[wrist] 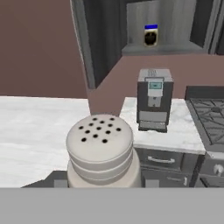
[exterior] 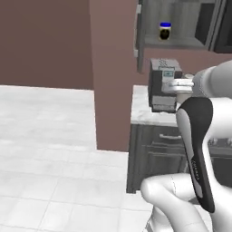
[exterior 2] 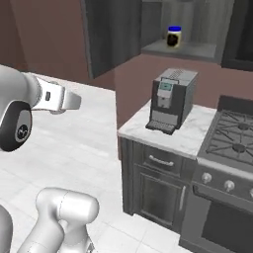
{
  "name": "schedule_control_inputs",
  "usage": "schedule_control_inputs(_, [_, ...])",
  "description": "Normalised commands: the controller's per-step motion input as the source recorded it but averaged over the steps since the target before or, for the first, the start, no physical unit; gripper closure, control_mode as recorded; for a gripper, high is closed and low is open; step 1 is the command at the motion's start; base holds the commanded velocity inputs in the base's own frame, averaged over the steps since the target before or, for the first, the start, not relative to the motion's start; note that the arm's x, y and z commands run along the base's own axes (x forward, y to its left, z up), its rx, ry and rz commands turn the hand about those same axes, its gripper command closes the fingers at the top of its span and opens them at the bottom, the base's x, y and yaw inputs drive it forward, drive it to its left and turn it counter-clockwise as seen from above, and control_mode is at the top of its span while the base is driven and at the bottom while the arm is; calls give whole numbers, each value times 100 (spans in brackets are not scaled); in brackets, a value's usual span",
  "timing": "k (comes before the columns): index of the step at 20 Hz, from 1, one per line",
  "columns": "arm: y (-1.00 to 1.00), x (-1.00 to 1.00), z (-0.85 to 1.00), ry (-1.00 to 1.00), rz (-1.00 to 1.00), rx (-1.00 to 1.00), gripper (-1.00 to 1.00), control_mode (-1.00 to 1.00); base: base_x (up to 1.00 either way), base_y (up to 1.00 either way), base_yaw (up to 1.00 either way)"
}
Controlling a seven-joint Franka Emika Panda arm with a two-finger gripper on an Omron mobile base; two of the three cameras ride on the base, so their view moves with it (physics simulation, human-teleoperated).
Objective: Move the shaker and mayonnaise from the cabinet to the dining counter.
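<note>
The shaker [wrist: 99,148], pale grey-white with a perforated rounded cap, stands upright right in front of the hand camera. My gripper [wrist: 104,183] is shut on it, and only slivers of its dark tips show either side of the shaker's base. The mayonnaise [exterior: 165,31] [exterior 2: 173,36] [wrist: 150,35], a blue-lidded jar, sits on a shelf of the cabinet [exterior: 181,43] [exterior 2: 197,49] [wrist: 166,49]. That cabinet's dark door [exterior 2: 106,34] [wrist: 98,39] hangs open to the left. The dining counter is out of view.
A dark coffee machine [exterior: 164,84] [exterior 2: 170,99] [wrist: 154,98] stands on a small marble worktop [exterior 2: 148,131] over a dark drawer unit [exterior: 154,154] [exterior 2: 158,170]. A stove [exterior 2: 237,133] [wrist: 208,116] adjoins it on the right. White tiled floor [exterior: 45,136] spreads to the left, below a brown wall.
</note>
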Motion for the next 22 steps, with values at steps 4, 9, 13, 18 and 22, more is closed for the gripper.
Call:
schedule_control_inputs(4, [0,0,0,0,0,0,100,100,-24,5,97])
schedule_control_inputs(9, [0,0,0,0,0,0,100,100,-17,8,100])
schedule_control_inputs(13, [0,0,0,0,0,0,100,100,-9,19,93])
schedule_control_inputs(18, [0,0,0,0,0,0,100,100,29,4,65])
schedule_control_inputs(22, [0,0,0,0,0,0,100,100,63,-7,34])
